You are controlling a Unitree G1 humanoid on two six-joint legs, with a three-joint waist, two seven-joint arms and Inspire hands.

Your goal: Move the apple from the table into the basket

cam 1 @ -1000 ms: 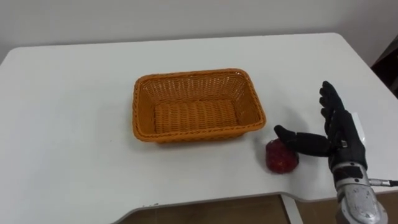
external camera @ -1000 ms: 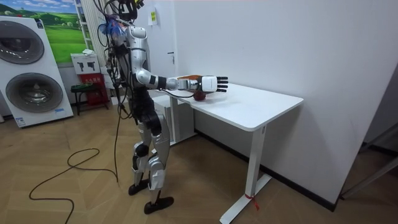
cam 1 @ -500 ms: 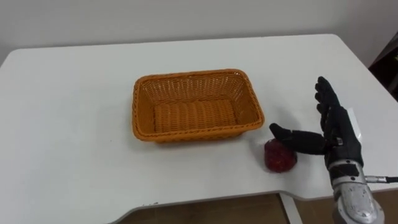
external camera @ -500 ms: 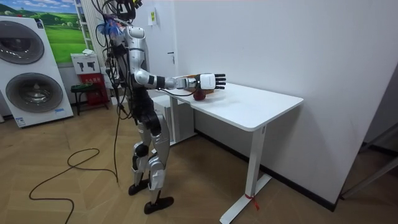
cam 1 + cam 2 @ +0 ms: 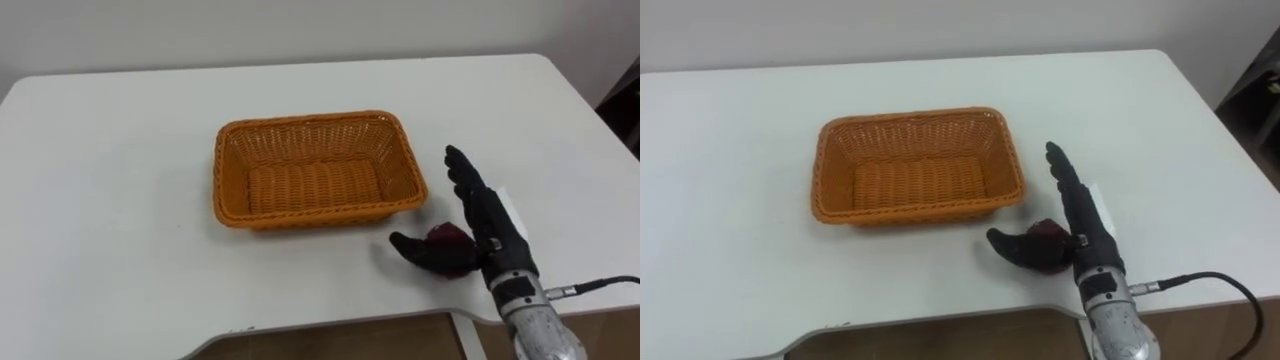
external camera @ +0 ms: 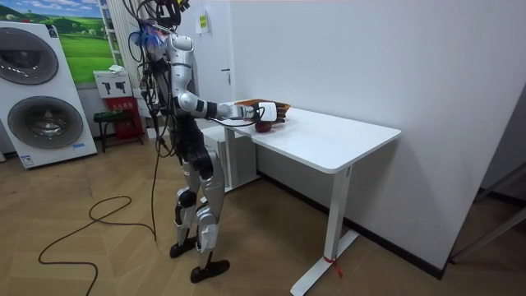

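From where I stand, two washing machines [image 6: 41, 90] sit against the wall at the far left of the room, under a green landscape poster [image 6: 70, 37]. The robot stands upright on the wood floor at the left end of a white table [image 6: 329, 144], with one arm stretched forward over the tabletop.

Looking down on the table, its left half is plain white surface. Near the middle sits an orange wicker basket [image 5: 217, 175], rectangular, with its long sides running left to right and its woven bottom in plain sight.

Just right of the basket's near right corner, and a little nearer the table's front edge, lies the red apple [image 5: 443, 238]. It rests on the tabletop, outside the basket and not touching it.

The right hand [image 5: 487, 225] comes in from the lower right and lies against the apple's right side. Its fingers [image 5: 462, 172] are straight and point away toward the far edge, while the thumb [image 5: 410, 247] is spread out to the left along the apple's near side. The apple sits in the crook between thumb and palm, and the hand is not closed round it.
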